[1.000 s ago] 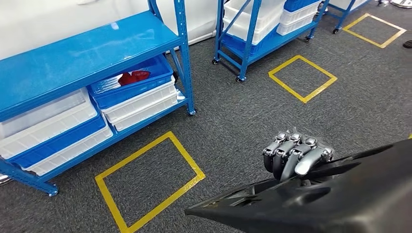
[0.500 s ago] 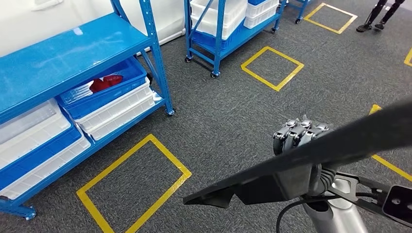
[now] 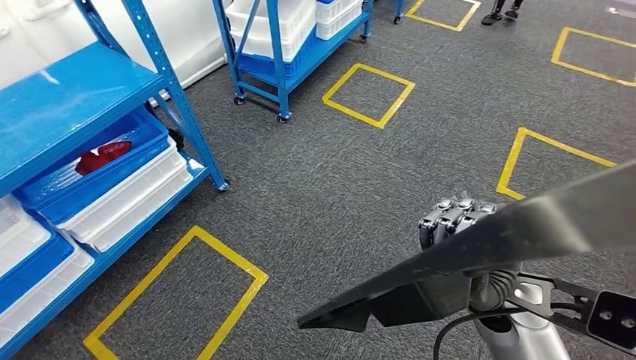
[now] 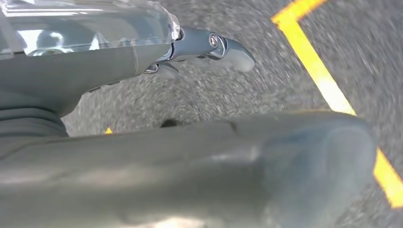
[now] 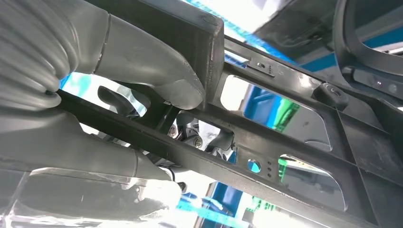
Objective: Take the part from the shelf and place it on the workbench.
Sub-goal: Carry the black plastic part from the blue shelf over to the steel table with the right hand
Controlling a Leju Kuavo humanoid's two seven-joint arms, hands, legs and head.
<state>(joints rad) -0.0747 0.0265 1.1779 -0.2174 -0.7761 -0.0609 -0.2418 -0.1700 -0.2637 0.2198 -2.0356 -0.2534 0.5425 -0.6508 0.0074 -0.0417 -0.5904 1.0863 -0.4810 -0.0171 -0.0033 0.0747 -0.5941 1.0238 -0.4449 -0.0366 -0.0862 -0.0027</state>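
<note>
Head view: a long, flat black part (image 3: 480,247) is seen carried at about 5 o'clock in the frame, tilted, its pointed end reaching toward 7 o'clock. The right hand (image 3: 456,219) is seen with its fingers curled over the part's upper edge, evidently to keep the panel clamped against the body during transport. The blue shelf (image 3: 67,105) stands at 9 to 10 o'clock, well apart from the part; yellow floor markings (image 3: 367,94) are noted on the grey carpet. No workbench is seen, so placement is judged not yet possible.

Left wrist view: the left hand (image 4: 209,45) is observed above blurred carpet, with a yellow tape line (image 4: 332,95) beyond. It is open; nothing is plainly held.

Right wrist view: the right hand's thumb (image 5: 157,71) is pressed against a rib of the part's webbed underside (image 5: 285,156), opposing the fingers and securing the grasp.
</note>
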